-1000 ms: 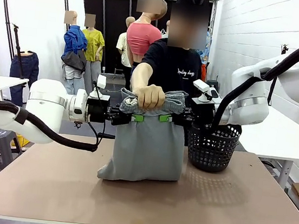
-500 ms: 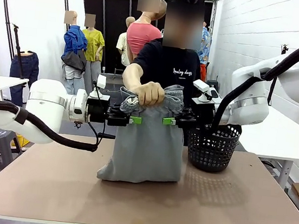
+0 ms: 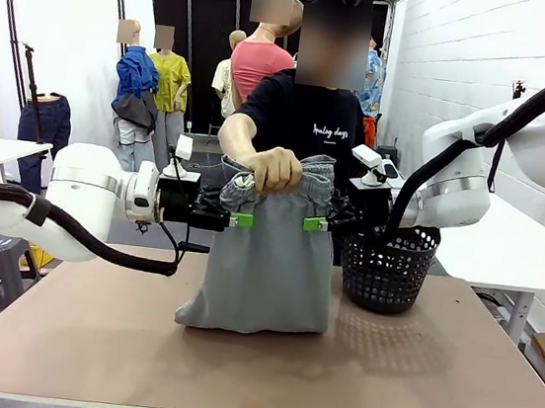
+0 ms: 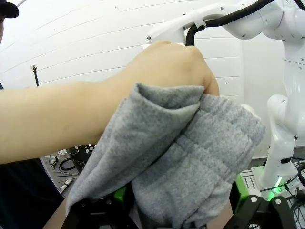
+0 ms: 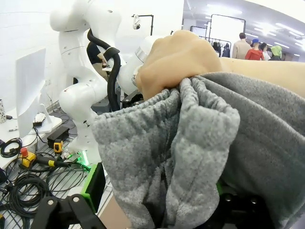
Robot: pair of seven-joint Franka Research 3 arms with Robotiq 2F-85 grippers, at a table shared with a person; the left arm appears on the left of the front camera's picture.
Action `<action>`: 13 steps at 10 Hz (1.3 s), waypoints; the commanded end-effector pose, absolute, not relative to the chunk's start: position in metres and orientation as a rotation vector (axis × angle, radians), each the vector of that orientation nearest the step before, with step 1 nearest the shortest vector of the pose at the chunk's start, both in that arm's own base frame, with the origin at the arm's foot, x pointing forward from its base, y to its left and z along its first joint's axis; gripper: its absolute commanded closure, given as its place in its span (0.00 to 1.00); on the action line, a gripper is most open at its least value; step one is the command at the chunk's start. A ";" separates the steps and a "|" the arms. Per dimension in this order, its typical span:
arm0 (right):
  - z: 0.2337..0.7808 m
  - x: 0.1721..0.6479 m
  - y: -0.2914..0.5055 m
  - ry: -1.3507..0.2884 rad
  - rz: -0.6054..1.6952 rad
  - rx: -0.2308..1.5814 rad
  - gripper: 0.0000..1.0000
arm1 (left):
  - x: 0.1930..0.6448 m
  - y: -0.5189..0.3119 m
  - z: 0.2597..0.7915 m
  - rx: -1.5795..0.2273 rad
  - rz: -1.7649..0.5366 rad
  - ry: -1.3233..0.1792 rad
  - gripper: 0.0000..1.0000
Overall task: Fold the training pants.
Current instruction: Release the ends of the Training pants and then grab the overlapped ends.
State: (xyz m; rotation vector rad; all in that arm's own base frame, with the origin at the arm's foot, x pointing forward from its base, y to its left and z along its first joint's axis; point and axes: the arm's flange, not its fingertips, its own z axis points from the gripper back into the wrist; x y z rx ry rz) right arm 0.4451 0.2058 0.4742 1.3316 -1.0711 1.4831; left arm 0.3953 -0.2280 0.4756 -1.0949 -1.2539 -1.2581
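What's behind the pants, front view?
The person's shirt shows above the pants. Their lower body and the middle of the table's far edge are covered by the hanging cloth.

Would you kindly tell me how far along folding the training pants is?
Done: the pants hang folded in a short bundle. In hand: a person's hand holds the training pants up by the waistband; left gripper and right gripper at its sides, grip unclear. Left: no clear fold.
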 end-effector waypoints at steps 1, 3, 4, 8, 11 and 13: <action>0.477 0.450 0.206 -1.040 1.490 1.323 0.00 | 0.393 -0.223 0.473 -1.107 -1.267 -1.287 0.00; 0.476 0.450 0.207 -1.075 1.496 1.278 0.00 | 0.392 -0.218 0.473 -1.056 -1.259 -1.291 0.00; 0.475 0.448 0.202 -1.074 1.474 1.270 0.00 | 0.390 -0.214 0.471 -1.019 -1.228 -1.291 0.00; 0.477 0.447 0.185 -1.124 1.440 1.204 0.00 | 0.386 -0.201 0.469 -0.938 -1.172 -1.344 0.00; 0.479 0.446 0.172 -1.210 1.384 1.129 0.00 | 0.382 -0.196 0.468 -0.846 -1.094 -1.437 0.00; 0.478 0.447 0.167 -1.261 1.341 1.070 0.00 | 0.377 -0.196 0.467 -0.772 -1.034 -1.508 0.00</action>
